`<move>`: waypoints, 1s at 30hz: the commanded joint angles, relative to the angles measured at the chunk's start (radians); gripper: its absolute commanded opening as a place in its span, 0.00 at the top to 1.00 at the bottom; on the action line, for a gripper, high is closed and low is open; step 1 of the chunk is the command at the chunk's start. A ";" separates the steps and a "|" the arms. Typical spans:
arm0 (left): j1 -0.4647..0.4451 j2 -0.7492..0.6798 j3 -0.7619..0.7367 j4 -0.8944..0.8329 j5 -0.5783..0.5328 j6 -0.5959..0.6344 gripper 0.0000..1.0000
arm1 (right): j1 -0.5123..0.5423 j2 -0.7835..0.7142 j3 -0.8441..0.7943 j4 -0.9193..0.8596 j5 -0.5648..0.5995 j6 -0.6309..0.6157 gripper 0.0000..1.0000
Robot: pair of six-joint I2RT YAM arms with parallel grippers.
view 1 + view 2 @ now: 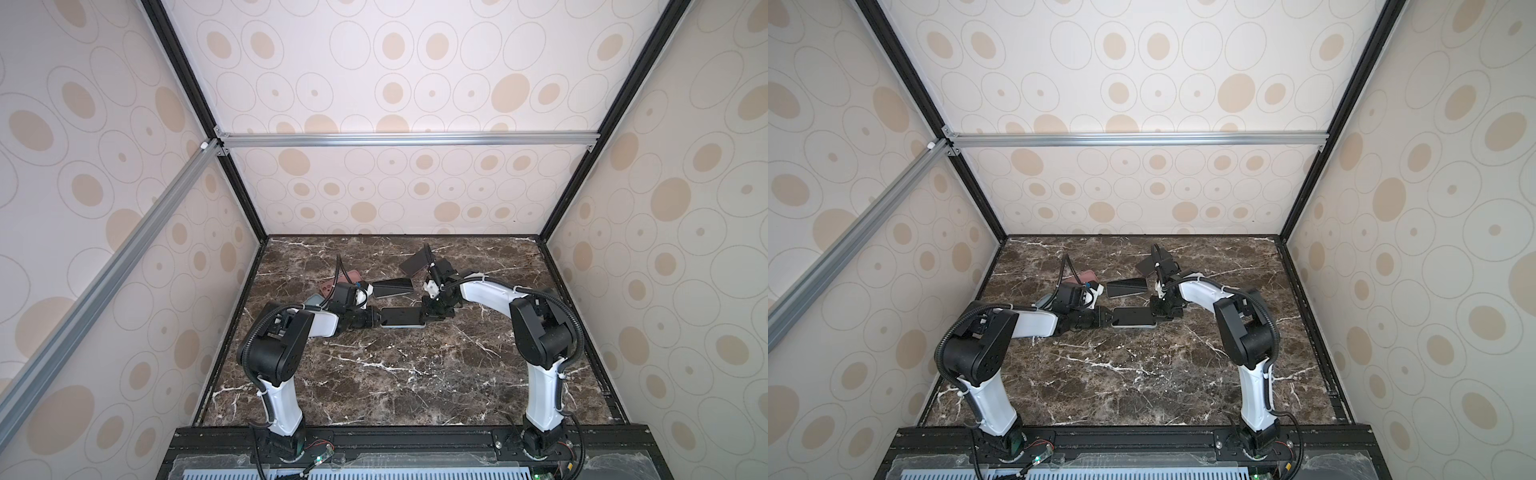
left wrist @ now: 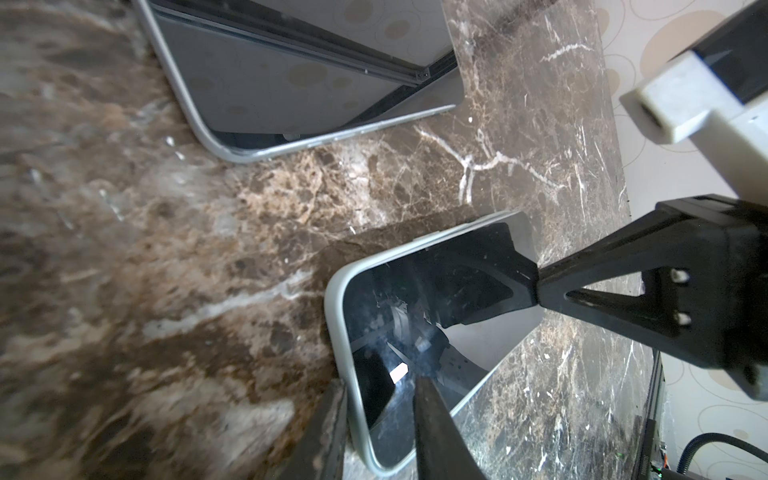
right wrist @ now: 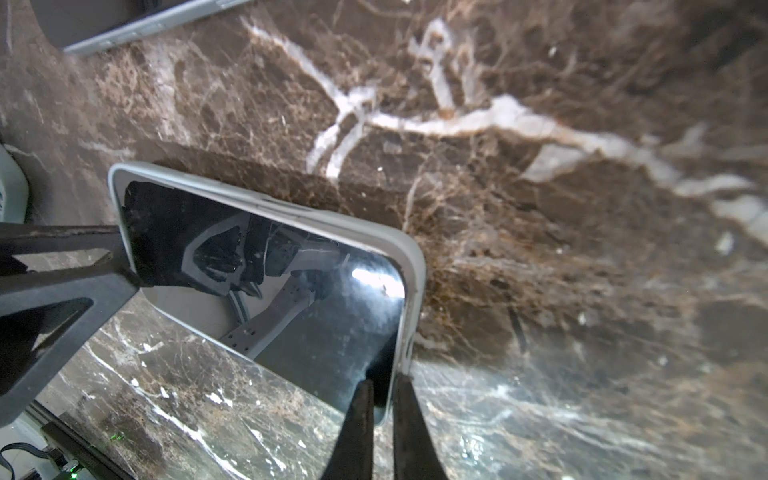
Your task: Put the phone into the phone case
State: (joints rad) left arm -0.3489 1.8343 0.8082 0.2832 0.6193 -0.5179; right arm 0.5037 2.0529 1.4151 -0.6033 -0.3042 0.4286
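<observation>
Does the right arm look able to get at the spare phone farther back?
Likely yes: the spare phone lies flat and uncovered close to the right gripper, with bare table between. That gripper, shut, is busy at the cased phone.

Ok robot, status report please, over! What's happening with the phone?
Right gripper jaws shut, tips on phone end. Left gripper jaws astride opposite rim, grip unclear. Phone in pale case on table. Spare phone behind, apart.
</observation>
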 commanded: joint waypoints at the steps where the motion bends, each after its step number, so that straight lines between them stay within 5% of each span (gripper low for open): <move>1: -0.039 0.044 -0.013 -0.042 0.051 -0.014 0.71 | 0.095 0.244 -0.084 0.131 0.056 -0.019 0.89; 30: -0.039 0.041 -0.021 -0.033 0.029 -0.030 0.67 | 0.137 0.316 -0.034 0.037 0.195 0.005 0.88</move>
State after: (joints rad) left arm -0.3489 1.8343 0.8082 0.2886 0.6220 -0.5392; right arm 0.5465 2.0861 1.4864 -0.6868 -0.1986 0.4355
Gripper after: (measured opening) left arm 0.326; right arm 0.117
